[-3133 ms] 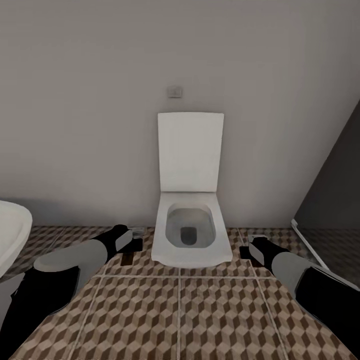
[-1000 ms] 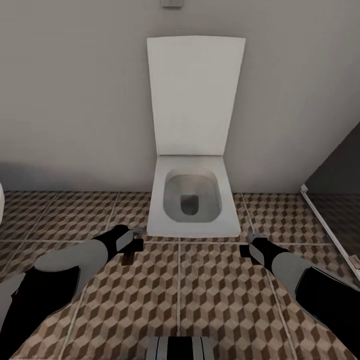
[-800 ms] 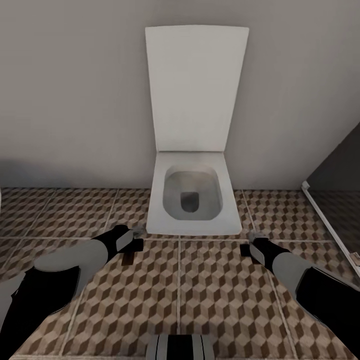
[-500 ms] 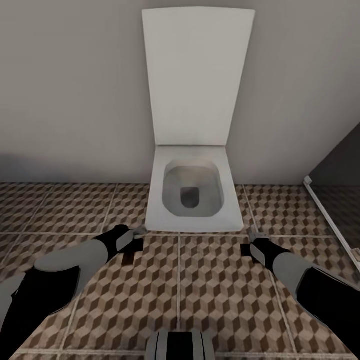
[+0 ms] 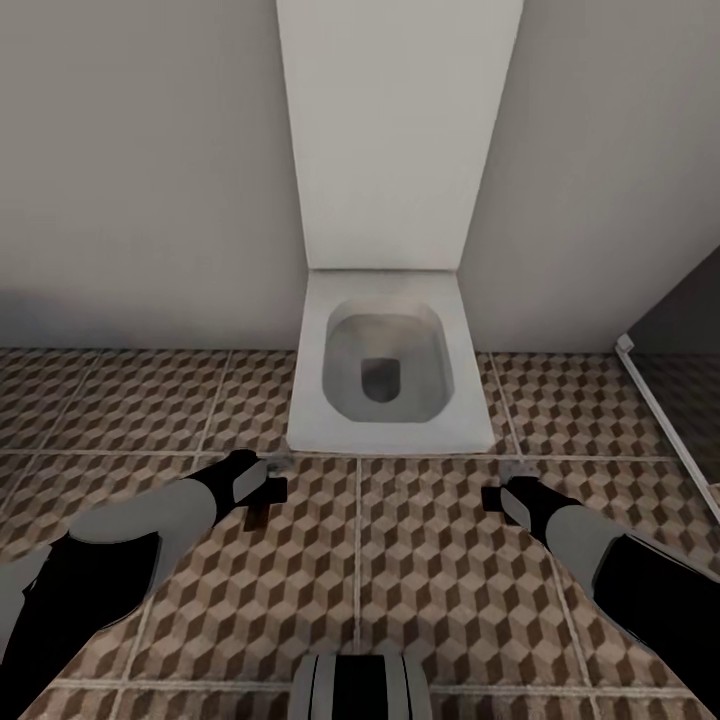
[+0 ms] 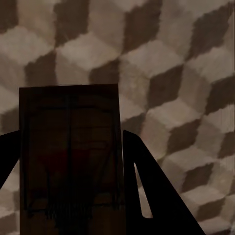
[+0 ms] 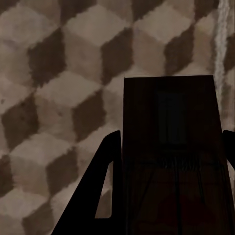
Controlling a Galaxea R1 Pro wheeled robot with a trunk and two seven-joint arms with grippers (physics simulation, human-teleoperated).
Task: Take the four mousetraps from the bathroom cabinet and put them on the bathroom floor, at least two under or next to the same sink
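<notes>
Over the cube-patterned bathroom floor, my left gripper hangs shut on a brown mousetrap. In the left wrist view that mousetrap is a dark flat rectangle between the two black fingers of the left gripper. My right gripper hovers over the tiles at the right. The right wrist view shows a second mousetrap clamped in the right gripper between its fingers. The sink and the cabinet are out of view.
A white toilet with its lid raised stands straight ahead against the grey wall. A dark glass panel with a white bottom rail borders the floor at the right. My own base shows at the lower edge.
The whole view has moved in on the toilet, so the camera advanced; the white rounded edge at far left dropped out. Both arms keep their pose and their hold.
</notes>
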